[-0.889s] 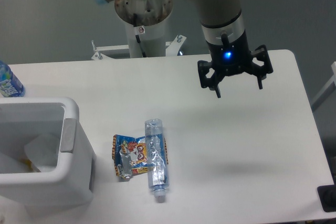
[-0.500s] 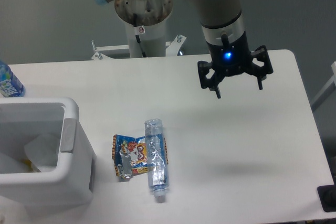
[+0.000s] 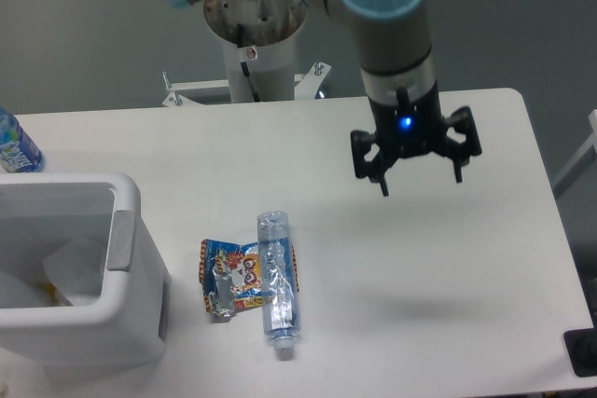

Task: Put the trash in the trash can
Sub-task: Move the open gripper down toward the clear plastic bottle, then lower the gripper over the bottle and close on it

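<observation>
Hand (image 3: 417, 163) hangs spread and empty, well apart from the clear bottle (image 3: 277, 284); recommend aligning its fingers across the bottle's width before descending to grip.

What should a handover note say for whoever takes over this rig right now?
End effector: open, holding nothing, in the air over the table's right half.
Clear bottle: lying on the table, partly across the blue snack wrapper, right of the trash can.
Done: neither of these two pieces has been picked up or binned.
Left: grasp each piece and drop it in the trash can. The blue-labelled bottle at the far left edge is not trash.
</observation>
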`<state>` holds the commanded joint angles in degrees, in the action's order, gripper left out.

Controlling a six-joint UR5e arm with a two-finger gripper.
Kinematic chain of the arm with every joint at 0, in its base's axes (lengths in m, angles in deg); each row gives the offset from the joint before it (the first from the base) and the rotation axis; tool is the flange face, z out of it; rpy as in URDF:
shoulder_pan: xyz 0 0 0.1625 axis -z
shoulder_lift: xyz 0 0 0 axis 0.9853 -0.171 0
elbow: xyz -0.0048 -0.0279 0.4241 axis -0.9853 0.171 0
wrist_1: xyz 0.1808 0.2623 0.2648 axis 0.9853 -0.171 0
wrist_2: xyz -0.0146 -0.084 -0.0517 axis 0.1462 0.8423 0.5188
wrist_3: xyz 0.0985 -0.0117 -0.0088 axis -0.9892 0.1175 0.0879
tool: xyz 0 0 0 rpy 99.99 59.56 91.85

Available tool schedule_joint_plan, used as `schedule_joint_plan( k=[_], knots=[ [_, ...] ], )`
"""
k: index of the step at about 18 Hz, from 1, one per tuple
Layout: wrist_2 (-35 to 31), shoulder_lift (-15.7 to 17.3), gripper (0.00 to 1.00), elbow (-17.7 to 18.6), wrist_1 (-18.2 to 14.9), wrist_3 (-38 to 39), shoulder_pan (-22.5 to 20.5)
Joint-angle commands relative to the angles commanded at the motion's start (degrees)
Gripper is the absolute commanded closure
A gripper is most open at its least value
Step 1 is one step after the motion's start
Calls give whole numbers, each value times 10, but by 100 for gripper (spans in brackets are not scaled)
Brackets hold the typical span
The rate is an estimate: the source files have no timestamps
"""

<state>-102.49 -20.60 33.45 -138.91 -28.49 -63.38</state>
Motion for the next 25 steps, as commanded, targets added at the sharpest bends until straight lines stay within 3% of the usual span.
schedule_joint_plan(
  k=[3, 8, 11, 16, 19, 22, 25],
  knots=[
    [27, -41, 0, -34, 0, 18, 30],
    [154, -112, 0, -76, 0, 31, 33],
    [221, -135, 0, -84, 0, 41, 33],
    [222, -171, 0, -85, 3, 67, 41],
    [219, -198, 0, -85, 44, 97, 57],
    [216, -219, 0, -84, 60, 106, 69],
    [179, -234, 0, -77, 97, 114, 90]
  ],
)
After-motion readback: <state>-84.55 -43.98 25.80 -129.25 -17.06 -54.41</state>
